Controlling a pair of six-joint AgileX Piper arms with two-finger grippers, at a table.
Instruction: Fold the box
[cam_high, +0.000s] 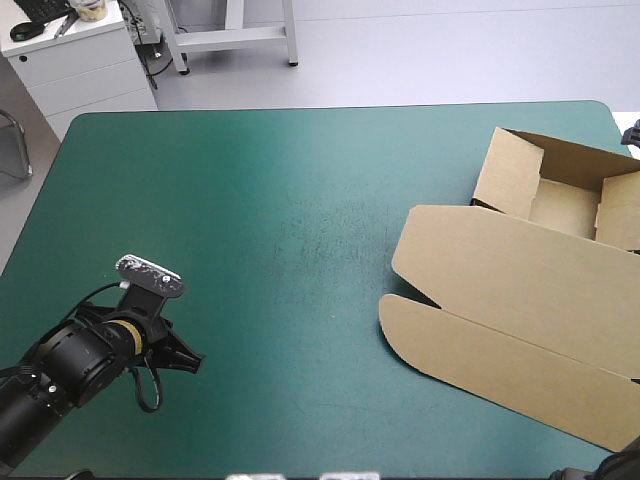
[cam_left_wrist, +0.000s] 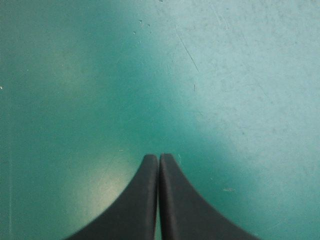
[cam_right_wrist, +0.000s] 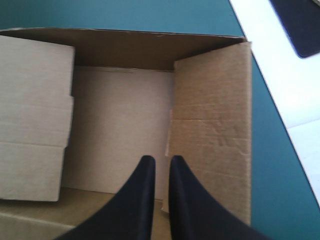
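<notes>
Over the scuffed teal-green cover (cam_high: 300, 200) the left claw (cam_left_wrist: 159, 156) is clenched empty; the right claw (cam_right_wrist: 162, 159) is closing empty above the box (cam_right_wrist: 120, 125).

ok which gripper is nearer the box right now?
Right. The right gripper is at the box, well above its open tray. The left gripper is well away, shut over bare teal-green cover toward the table's near left corner.

Teal-green table cover (cam_high: 250, 190) with faint scuffs mid-table.
</notes>
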